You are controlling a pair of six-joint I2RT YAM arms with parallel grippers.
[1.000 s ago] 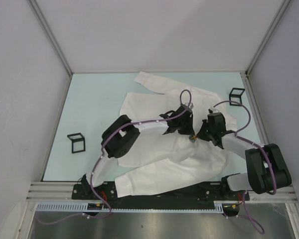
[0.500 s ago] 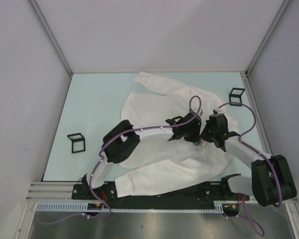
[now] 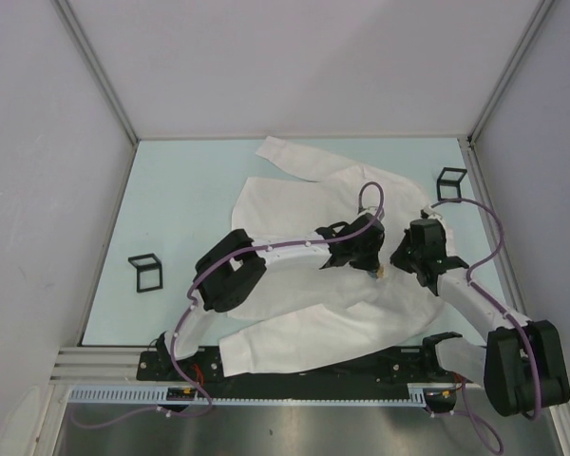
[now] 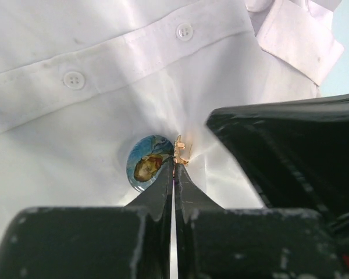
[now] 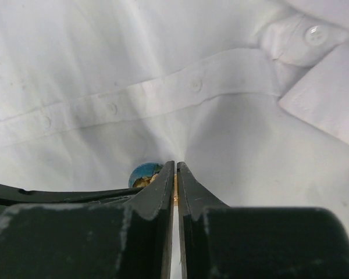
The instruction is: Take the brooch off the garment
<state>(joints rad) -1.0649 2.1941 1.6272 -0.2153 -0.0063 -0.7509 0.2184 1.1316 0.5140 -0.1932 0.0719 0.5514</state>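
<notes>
The left gripper [image 4: 174, 164], jaws pressed shut, is touching the gold clasp [image 4: 181, 151] of the small round blue painted brooch [image 4: 145, 165] lying on the large white thin-cloth shirt [image 3: 294, 204], while the right gripper [image 5: 175, 170] (jaws nearly together, grip indiscernible) is edging rightward since earlier.

Plain white walls [image 3: 313, 66] meet at grey metal posts [image 3: 95, 71] around a pale blue-green tabletop [image 3: 171, 199]; a metal rail [image 3: 95, 363] edges its near side under even light.
</notes>
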